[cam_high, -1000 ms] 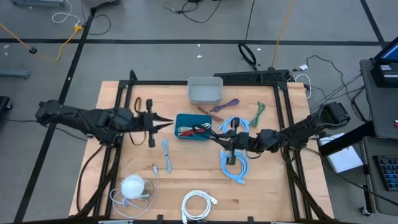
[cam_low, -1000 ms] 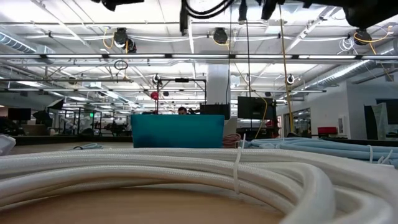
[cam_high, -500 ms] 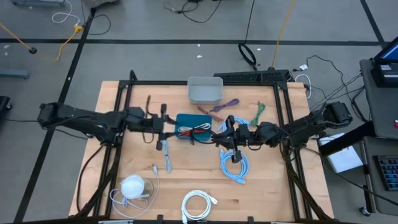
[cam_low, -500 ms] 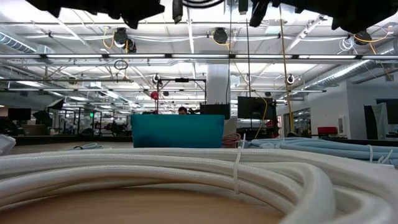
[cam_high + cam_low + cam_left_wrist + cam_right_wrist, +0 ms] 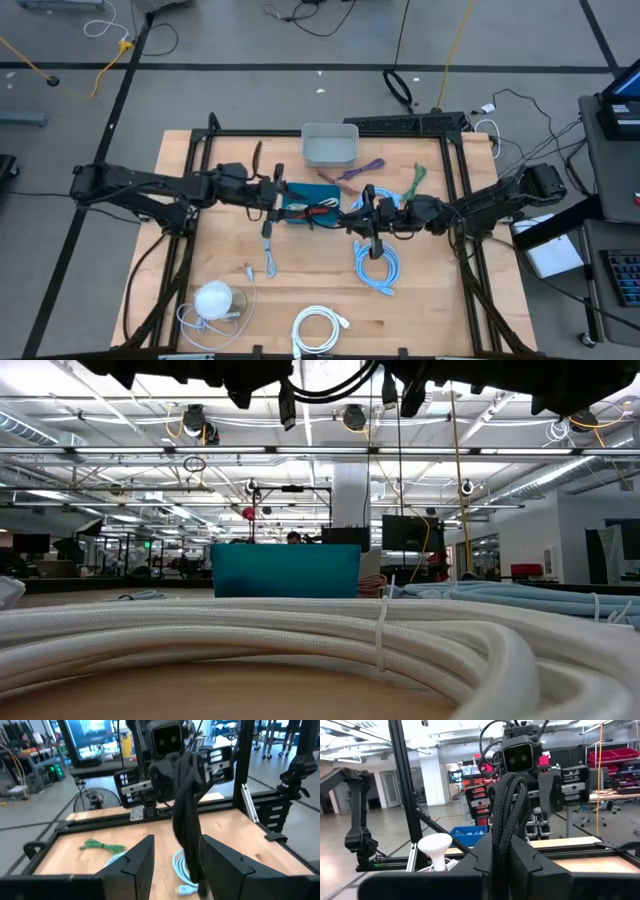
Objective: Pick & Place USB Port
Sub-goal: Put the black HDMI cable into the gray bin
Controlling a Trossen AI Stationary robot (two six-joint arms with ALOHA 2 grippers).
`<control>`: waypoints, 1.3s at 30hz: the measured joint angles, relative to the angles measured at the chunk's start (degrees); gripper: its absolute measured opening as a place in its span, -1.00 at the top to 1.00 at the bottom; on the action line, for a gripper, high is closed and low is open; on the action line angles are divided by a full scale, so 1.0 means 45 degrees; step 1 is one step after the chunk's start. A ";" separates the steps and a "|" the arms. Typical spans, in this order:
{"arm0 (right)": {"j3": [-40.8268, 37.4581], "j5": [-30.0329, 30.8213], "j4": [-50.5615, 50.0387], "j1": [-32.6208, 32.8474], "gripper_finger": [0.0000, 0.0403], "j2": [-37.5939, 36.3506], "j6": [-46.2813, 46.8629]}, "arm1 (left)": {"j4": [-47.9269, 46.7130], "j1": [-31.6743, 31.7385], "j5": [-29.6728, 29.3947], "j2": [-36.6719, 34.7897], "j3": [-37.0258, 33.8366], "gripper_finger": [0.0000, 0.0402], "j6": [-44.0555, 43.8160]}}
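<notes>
Position change noted: my left gripper (image 5: pixel 277 192) has advanced since the earlier frame from beside the teal rectangular plastic bin (image 5: pixel 309 204) to its left edge, and my right gripper (image 5: pixel 365 216) has stayed near its right edge. Right fingers (image 5: pixel 520 860) are pressed on a looped black braided USB cable (image 5: pixel 503 820); the right wrist view shows this, while the high view shows the cable running across the bin. Left fingers (image 5: pixel 140 862) stand spread, as seen only in the left wrist view. No legible writing found. On the wooden surface (image 5: pixel 440 300), a coiled white cable (image 5: pixel 300 640) fills the low view.
</notes>
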 joint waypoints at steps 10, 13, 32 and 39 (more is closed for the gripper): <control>0.0000 0.0385 -0.0444 0.0005 0.91 0.0000 -0.0519 | -0.0377 0.0027 0.0051 0.1438 0.1063 0.51 -0.0405; 0.0000 0.0354 -0.0419 0.0005 0.78 0.0000 -0.0705 | -0.0881 0.0032 -0.0047 0.1434 0.1347 0.89 -0.0220; 0.0005 0.0991 0.0460 0.1138 0.03 -0.0083 -0.2066 | -0.0640 0.4339 -0.0562 0.1243 0.1328 0.94 -0.3096; 0.0010 0.0991 0.0423 0.1361 0.06 -0.0083 -0.2178 | -0.0143 0.5535 0.0877 0.3220 0.1939 0.94 -0.3103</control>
